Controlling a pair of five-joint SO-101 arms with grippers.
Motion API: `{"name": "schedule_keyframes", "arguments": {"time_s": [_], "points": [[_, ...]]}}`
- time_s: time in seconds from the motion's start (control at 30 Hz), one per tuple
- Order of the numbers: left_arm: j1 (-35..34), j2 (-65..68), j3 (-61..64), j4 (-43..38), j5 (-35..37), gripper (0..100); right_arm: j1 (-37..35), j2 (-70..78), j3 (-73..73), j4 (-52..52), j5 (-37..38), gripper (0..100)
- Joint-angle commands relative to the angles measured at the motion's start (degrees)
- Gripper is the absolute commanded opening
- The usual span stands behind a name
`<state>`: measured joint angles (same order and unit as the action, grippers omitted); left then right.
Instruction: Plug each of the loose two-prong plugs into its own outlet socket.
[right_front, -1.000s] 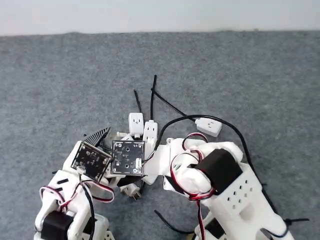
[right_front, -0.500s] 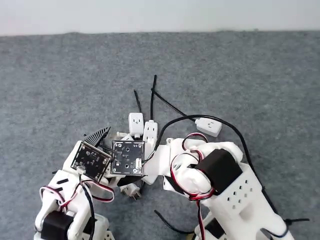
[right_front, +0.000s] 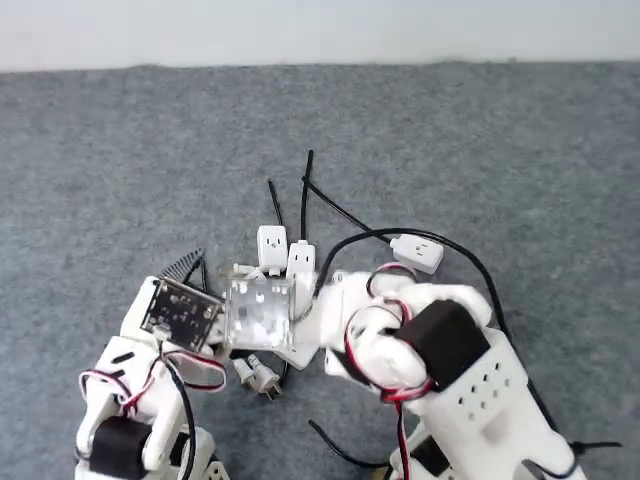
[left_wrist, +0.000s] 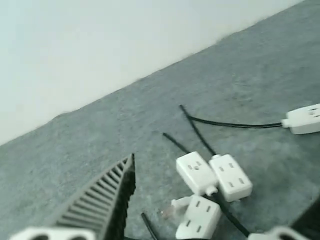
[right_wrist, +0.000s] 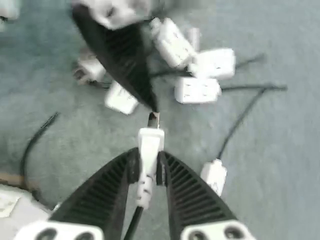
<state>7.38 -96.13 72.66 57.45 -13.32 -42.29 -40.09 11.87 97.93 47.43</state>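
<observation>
Carpet (right_front: 500, 150), middle: first socket (right_front: 272, 244) lies with second socket (right_front: 300, 260) touching its right side. Third socket (right_front: 418, 253) lies farther right, apart. Loose plug (right_front: 256, 375) lies nearer, between the two arms. Second plug (right_wrist: 149, 142) sits between the right gripper (right_wrist: 148, 155) fingers.

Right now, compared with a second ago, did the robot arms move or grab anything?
The left arm shifted its wrist a little to the left, and the right arm moved its wrist slightly too. No grab or drop is visible; the right gripper holds a white plug. The sockets and the loose plug on the carpet stayed put.
</observation>
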Motion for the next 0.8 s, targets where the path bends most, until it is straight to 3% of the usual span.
{"name": "schedule_keyframes", "arguments": {"time_s": [0.0,0.27,0.4,0.53,0.77], "points": [[-3.96,0.44,2.68,-6.33,0.62,52,7.25,5.76,-4.48,-4.70,-0.35,0.9],[-8.00,0.53,6.73,-12.31,0.70,51,14.90,25.45,-18.73,-7.25,3.25,0.9],[-11.52,0.53,9.19,-16.70,2.99,46,15.16,35.91,-29.63,-3.56,8.79,0.9],[-12.92,0.53,10.95,-18.81,4.22,44,15.16,47.52,-40.35,5.41,19.60,0.9],[-12.92,0.53,13.41,-21.89,3.96,44,19.47,59.74,-44.22,5.14,26.55,0.8]]}}
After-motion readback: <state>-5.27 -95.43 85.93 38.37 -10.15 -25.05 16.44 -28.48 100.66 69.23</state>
